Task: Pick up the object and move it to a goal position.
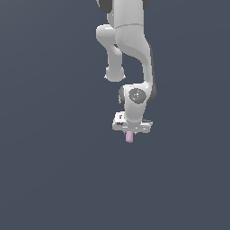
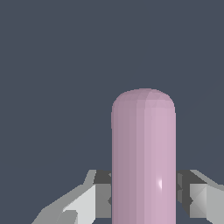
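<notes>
There is one arm, one gripper and one rod in the scene; nothing else stands out against the flat dark grey-blue background.

The arm is white with dark joints. In the exterior view it comes in from the top edge, bends through a bulky elbow on the exterior view's right, then runs down through a rounded wrist joint to a flat white hand. The hand sits level, with its broad side across the picture, and points straight down.

The rod is pale pink, smooth and plain, with a rounded end. In the exterior view it hangs upright just under the middle of the hand, only its lower part showing below the white body, and it is far narrower than the hand is wide. No surface can be made out beneath it, so whether it is in the air or touching something cannot be told.

In the wrist view the rod fills the middle of the picture, its rounded tip pointing away from the camera. One grey finger lies against one side of it and a second finger lies against the other side, each with a dark pad touching the pink surface. The gripper is clamped on the rod, holding it between the two fingers.
</notes>
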Robot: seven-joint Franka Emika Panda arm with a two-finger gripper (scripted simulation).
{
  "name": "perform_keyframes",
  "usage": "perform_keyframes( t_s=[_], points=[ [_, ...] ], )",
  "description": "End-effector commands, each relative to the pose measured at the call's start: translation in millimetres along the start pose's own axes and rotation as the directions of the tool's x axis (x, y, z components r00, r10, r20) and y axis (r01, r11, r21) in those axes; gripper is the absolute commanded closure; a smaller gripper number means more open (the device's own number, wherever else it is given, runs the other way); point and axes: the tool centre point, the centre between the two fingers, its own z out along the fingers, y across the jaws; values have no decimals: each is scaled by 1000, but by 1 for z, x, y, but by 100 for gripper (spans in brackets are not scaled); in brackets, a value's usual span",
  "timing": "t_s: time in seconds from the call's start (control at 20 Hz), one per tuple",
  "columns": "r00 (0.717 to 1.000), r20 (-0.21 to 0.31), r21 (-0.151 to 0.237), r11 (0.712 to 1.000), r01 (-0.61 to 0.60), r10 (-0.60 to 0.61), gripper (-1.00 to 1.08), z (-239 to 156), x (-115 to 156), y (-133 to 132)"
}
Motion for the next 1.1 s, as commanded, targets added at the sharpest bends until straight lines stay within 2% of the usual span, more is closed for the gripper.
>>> perform_keyframes(
  t_s=[0.0, 0.45, 1.05],
  points=[
    [1000, -1, 0, 1000, 0, 0, 108, -5, 3, 2],
    [1000, -1, 0, 1000, 0, 0, 108, -51, 27, 24],
    [1000, -1, 1, 1000, 0, 0, 108, -156, 83, 73]
  ],
)
